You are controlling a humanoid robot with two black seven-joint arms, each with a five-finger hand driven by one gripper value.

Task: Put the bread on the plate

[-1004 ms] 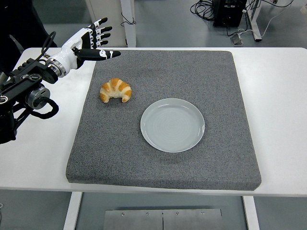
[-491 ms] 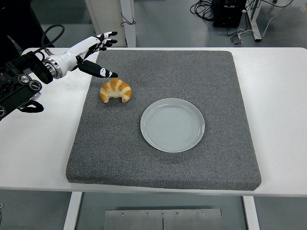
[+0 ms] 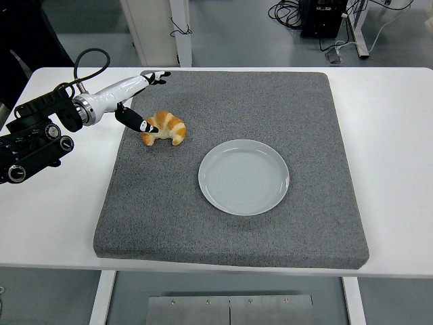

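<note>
Lowered, the left robot hand [image 3: 132, 103] now hovers just above the croissant [image 3: 164, 127].

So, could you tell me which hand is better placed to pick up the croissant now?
The left hand: it is open right at the croissant, thumb by its left end. The right arm is not in view.

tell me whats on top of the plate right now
Nothing: the plate shows bare all over, lying on the grey mat. The croissant is still on the mat, apart from it, beside the left hand. The mat under the plate is hidden.
</note>
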